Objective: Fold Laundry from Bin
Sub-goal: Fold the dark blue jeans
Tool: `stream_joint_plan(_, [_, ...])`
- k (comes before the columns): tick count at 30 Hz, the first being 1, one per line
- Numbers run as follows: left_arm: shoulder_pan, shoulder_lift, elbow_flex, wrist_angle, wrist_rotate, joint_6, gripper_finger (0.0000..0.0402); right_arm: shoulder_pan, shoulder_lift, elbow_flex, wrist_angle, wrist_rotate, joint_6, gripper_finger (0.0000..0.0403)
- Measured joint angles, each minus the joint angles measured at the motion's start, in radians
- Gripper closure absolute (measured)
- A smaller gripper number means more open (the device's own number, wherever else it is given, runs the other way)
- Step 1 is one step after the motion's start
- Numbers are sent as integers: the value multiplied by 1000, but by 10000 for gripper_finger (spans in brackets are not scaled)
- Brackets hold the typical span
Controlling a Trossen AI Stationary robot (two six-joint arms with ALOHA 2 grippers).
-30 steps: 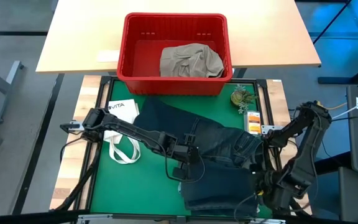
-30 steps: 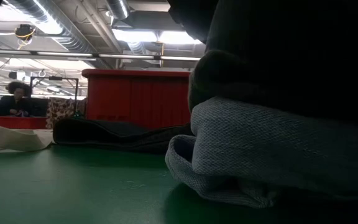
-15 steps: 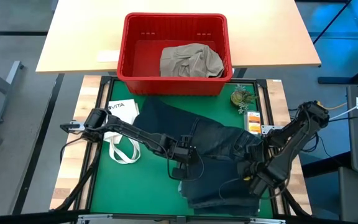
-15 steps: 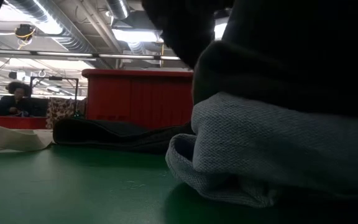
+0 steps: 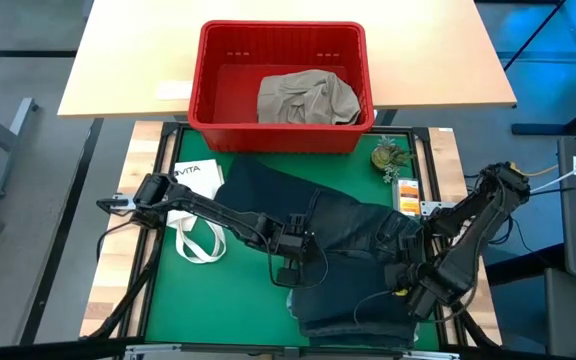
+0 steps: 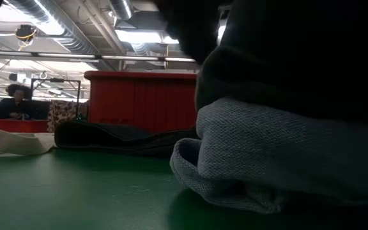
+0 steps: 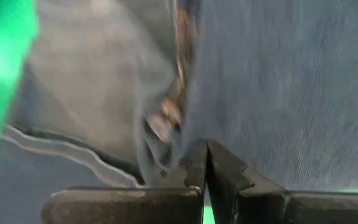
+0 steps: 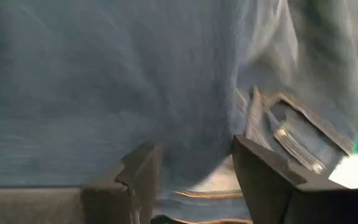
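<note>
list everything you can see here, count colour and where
red slotted plastic bin: one, red, on the pale wooden table beyond the mat
khaki-beige garment: one, crumpled inside the bin
denim jeans: one pair, dark blue, spread over the green mat, partly folded
white tote bag with loop handles: one, at the mat's left edge
small green plant-like item: one, near the mat's right far corner
person: one, seated in the room behind
left gripper: jaws shut, pinching the jeans' edge
right gripper: jaws open over the jeans
</note>
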State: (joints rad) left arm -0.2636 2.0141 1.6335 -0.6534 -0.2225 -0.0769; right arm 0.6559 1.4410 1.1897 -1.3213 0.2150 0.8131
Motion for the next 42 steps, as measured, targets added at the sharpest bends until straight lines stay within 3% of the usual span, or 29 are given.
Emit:
stream_joint_plan(7, [-34, -4, 123, -26, 15, 0, 398, 91, 0, 128, 88, 41, 0, 205])
stream_joint_plan(16, [-119, 3, 133, 107, 100, -19, 398, 242, 17, 71, 450, 86, 9, 205])
stream_joint_plan(22, [-170, 14, 133, 170, 78, -27, 376, 263, 82, 65, 449, 82, 77, 205])
stream_joint_plan(34, [-245, 57, 133, 241, 56, -105, 270, 260, 134, 66, 378, -63, 106, 205])
stream_joint_plan(42, [-262, 93, 133, 293, 71, -113, 255, 260, 138, 69, 371, -84, 126, 205])
